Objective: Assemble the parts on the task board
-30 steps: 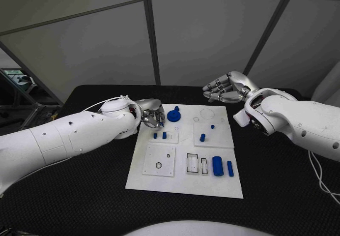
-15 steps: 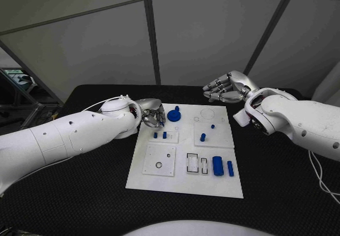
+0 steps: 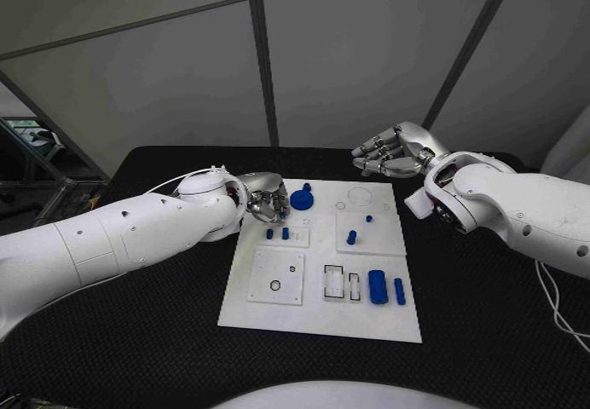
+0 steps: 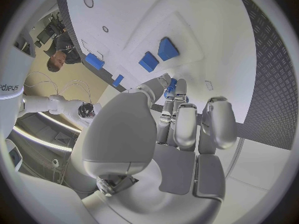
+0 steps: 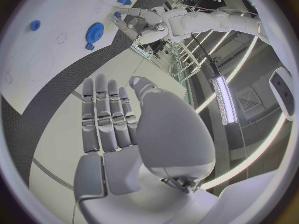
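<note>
Early stage: most blue parts [image 3: 378, 287] loose on task board [image 3: 308, 317]; left hand [image 3: 264, 200] pinching small blue piece [image 4: 171, 86]; right hand [image 3: 391, 152] hovering, fingers curled, grasping nothing.

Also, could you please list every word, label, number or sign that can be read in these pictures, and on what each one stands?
"sharpa": dark letters on a white curved surface at the rim of the left wrist view.
The task board bears no readable text, only outlines.
The left hand and right hand show no labels.
</note>
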